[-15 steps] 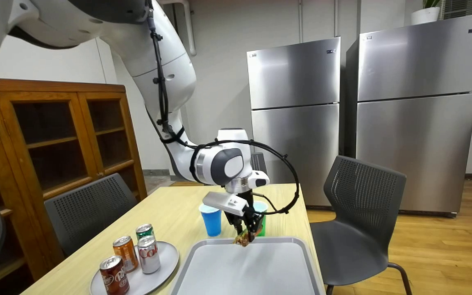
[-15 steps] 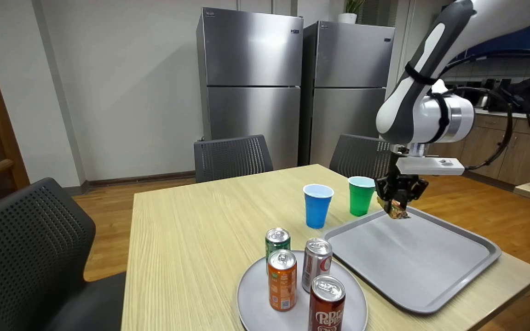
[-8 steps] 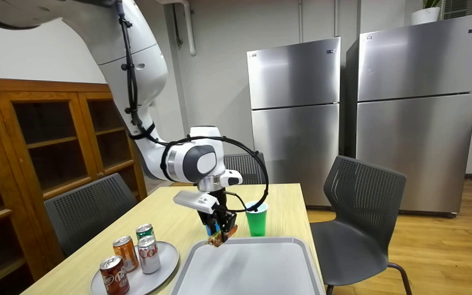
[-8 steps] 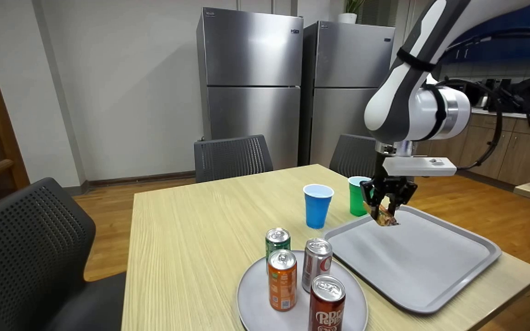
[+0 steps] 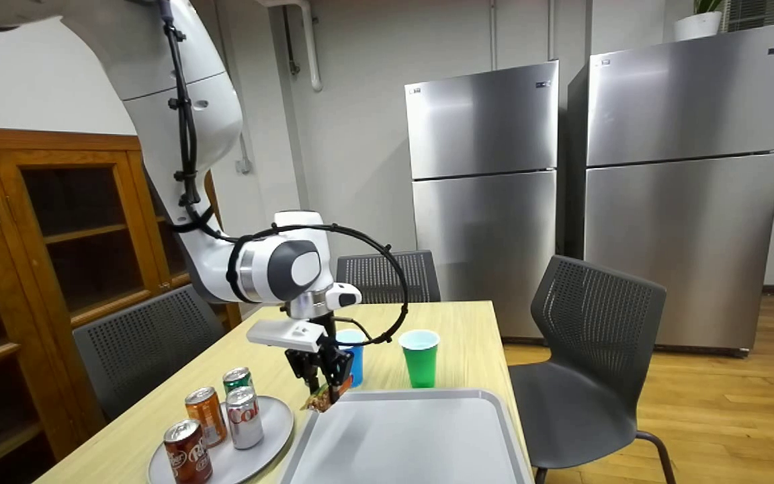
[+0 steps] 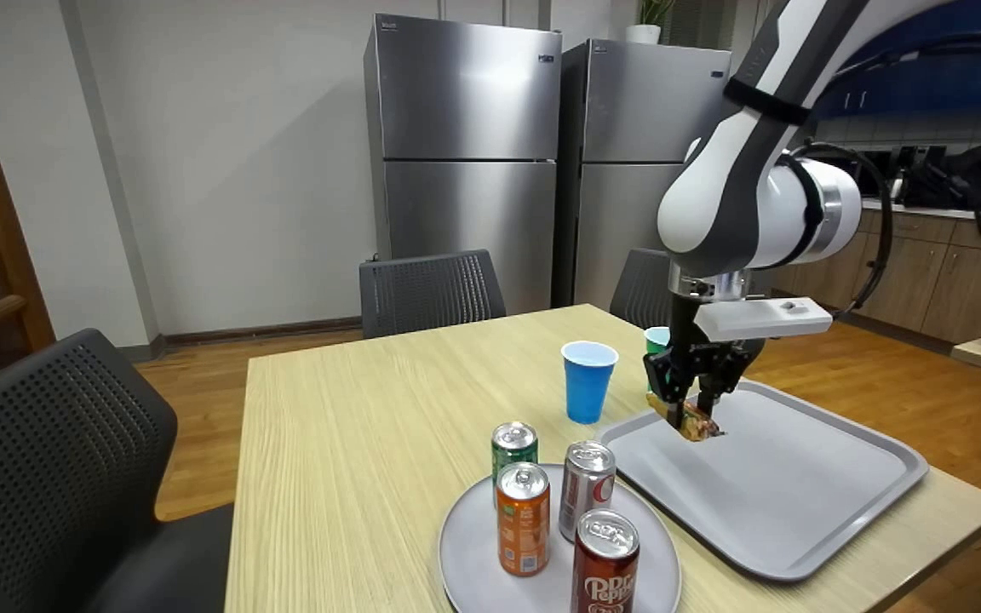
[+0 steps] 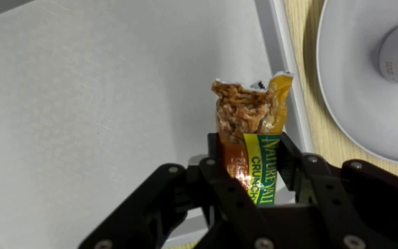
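Just now, in an exterior view, the gripper [image 5: 324,396] had been shifted away from the tabletop's [image 5: 467,349] right edge, and the green cup [image 5: 420,361], partly hidden a second earlier, was uncovered toward the far right corner. Likewise, in an exterior view, the granola bar [image 6: 697,425] was held above the tray [image 6: 797,477] along the left edge, brought nearer the plate [image 6: 468,553]. In the wrist view, it was seen pinched between both fingers [image 7: 288,162]; the carry was judged unfinished, with no release made.
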Available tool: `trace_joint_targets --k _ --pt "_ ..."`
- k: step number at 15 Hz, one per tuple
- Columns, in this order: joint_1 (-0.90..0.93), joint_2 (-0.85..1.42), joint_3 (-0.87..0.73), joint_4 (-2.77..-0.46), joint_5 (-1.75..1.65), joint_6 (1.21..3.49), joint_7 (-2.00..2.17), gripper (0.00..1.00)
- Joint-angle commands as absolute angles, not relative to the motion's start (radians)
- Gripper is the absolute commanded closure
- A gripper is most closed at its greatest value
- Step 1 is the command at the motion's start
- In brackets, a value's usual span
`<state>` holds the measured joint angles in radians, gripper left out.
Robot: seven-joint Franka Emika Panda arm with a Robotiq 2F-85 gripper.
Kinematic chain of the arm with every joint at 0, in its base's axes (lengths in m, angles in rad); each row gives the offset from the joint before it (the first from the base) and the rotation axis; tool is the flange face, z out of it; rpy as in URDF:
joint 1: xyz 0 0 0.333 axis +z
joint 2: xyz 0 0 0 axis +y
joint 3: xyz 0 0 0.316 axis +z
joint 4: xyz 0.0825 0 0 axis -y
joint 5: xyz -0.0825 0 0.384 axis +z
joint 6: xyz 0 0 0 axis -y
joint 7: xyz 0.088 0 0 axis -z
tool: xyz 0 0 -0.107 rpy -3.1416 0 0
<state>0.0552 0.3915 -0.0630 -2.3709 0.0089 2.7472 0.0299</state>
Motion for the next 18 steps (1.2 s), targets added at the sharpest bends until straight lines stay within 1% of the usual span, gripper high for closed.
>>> trace_joint_targets --k 1,11,18 --pt "0.037 0.359 -0.024 -2.385 -0.017 2.718 -0.022 0.83" --pt "-0.039 0.41 0.057 -2.313 -0.03 2.682 -0.315 0.83" --pt "-0.054 0.473 0.093 -2.232 -0.025 2.654 -0.403 0.83"
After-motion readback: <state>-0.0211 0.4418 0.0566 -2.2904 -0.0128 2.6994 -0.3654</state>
